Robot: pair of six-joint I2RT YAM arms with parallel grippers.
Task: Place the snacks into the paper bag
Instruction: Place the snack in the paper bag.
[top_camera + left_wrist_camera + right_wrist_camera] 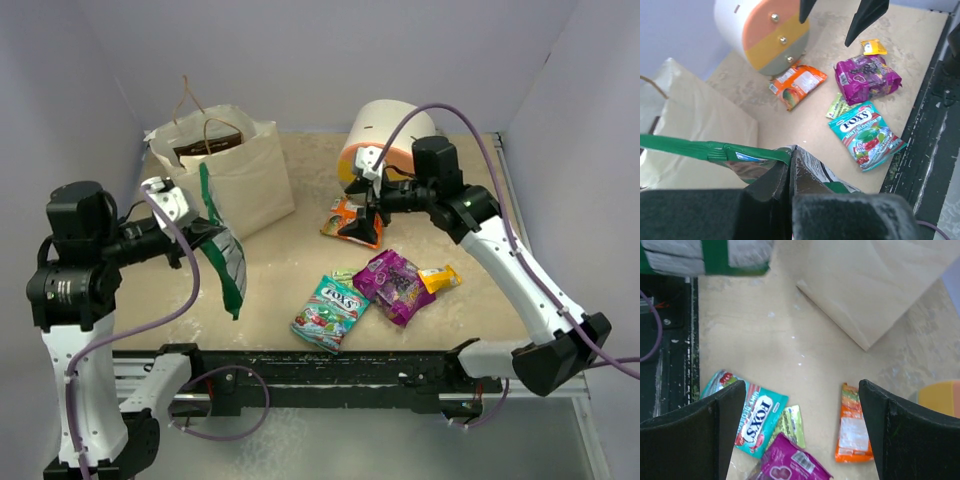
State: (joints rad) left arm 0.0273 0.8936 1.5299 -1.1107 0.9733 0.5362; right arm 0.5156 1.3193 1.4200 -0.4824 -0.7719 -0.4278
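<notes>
1. Table (290, 262): sandy top, everything sits on it.
2. Paper bag (240, 185): far left, upright, mouth open, twine handles sticking up. Something dark brown shows inside the mouth; can't tell what.
3. Round drawer unit (385, 125): far, right of centre, lying on its side, orange/yellow/green fronts facing the near side.
4. Green-white packet (225, 260): in the air on the left, near side of the bag, hanging down from my grip.
5. My left claw (203, 236): clamped tight on the top edge of that green-white packet.
6. My right claw (360, 228): jaws spread wide, nothing between them, hovering high over the orange packet (799, 85), which lies flat just beside the drawer unit on its near side.
7. Purple packet (392, 283): flat, near centre, right of the teal one.
8. Teal candy packet (330, 312): flat, closest to the near edge, touching the purple packet.
9. Small green packet (839, 106): partly tucked under the teal and purple packets.
10. Yellow-orange box (440, 278): just right of the purple packet, touching it.
</notes>
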